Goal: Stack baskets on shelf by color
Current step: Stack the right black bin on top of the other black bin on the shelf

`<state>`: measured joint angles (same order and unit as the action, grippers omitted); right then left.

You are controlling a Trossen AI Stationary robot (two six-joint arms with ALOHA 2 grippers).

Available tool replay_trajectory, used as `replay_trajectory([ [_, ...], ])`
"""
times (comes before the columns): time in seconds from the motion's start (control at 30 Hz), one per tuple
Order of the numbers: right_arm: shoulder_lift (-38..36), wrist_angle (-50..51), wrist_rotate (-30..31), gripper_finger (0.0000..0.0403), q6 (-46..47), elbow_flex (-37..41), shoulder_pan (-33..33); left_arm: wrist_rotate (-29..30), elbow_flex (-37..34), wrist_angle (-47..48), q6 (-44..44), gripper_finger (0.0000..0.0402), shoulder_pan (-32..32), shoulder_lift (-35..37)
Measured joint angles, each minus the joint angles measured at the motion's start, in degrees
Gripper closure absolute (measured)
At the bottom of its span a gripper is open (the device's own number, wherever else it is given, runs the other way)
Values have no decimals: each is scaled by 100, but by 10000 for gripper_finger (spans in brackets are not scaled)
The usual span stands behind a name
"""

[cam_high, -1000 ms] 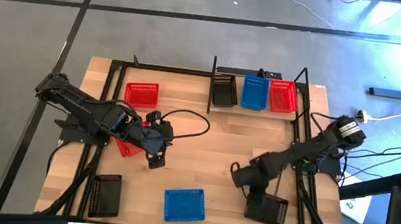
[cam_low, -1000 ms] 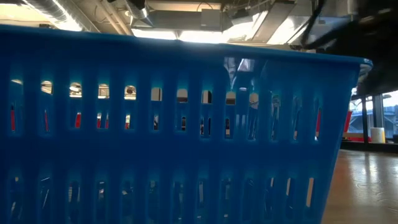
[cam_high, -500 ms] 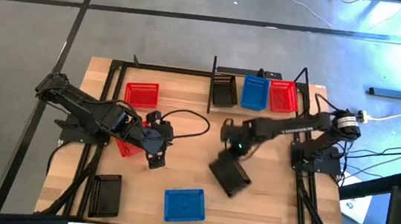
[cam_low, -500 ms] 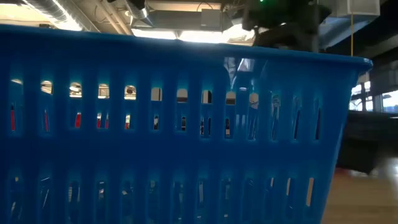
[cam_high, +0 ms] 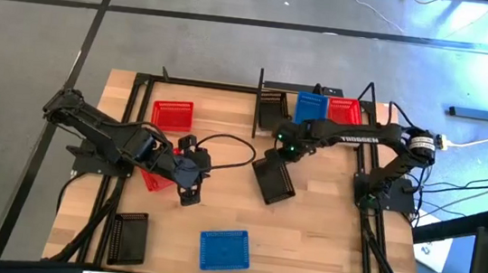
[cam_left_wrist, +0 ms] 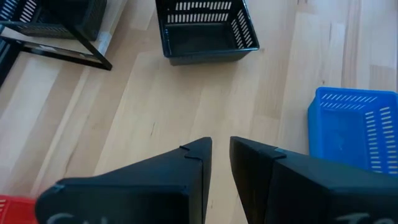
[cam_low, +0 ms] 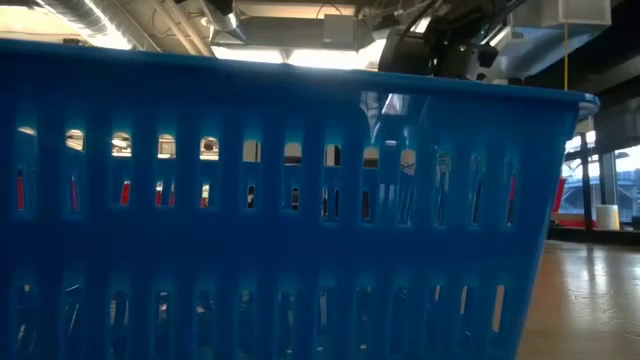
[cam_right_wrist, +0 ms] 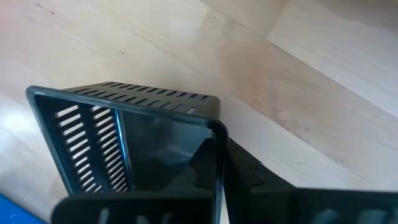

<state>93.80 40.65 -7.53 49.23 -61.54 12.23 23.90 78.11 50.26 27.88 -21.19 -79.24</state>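
My right gripper (cam_high: 282, 151) is shut on a black basket (cam_high: 273, 181) over the table's middle, just on the near side of the shelf (cam_high: 262, 88). On the shelf board sit a black basket (cam_high: 273, 110), a blue basket (cam_high: 310, 113) and a red basket (cam_high: 344, 117). My left gripper (cam_high: 189, 196) waits slightly open at the left, over a red basket (cam_high: 154, 180). Another red basket (cam_high: 173, 114), a black basket (cam_high: 129, 238) and a blue basket (cam_high: 224, 249) rest on their bottoms on the tabletop. The low view shows almost only that blue basket (cam_low: 280, 220). My right gripper holds the black basket by the rim of its far end wall (cam_right_wrist: 219, 146), one finger inside (cam_right_wrist: 198, 167) and one outside (cam_right_wrist: 252, 177). The fingers come from above, slanting from the far right. The basket hangs tilted below them, its open side toward the gripper.
Black frame rods (cam_high: 120, 187) run along the table's left and right sides, and upright posts (cam_high: 372, 95) stand around the shelf. A black cable (cam_high: 234, 145) loops above the wood beside my left arm. Bare wood lies between the near baskets and the shelf.
My right arm has swung from the table's near right part toward the middle and the far edge, carrying the black basket up to the shelf's near side. The basket has turned about as it moved.
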Motion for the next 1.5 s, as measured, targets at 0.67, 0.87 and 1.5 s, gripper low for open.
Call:
replay_trajectory([
  [0.67, -174, -60, 214, 337, -493, -139, 17, 0, 0, 4, 43, 351, 7, 0],
  [0.87, -895, 284, 1118, 337, -1011, -693, -346, -275, 0, -6, -556, 351, 194, -4],
  [1.5, -3157, 1167, 1859, 336, -2039, -1082, -1251, -1270, 4, -1835, -3733, 351, 1540, -1171],
])
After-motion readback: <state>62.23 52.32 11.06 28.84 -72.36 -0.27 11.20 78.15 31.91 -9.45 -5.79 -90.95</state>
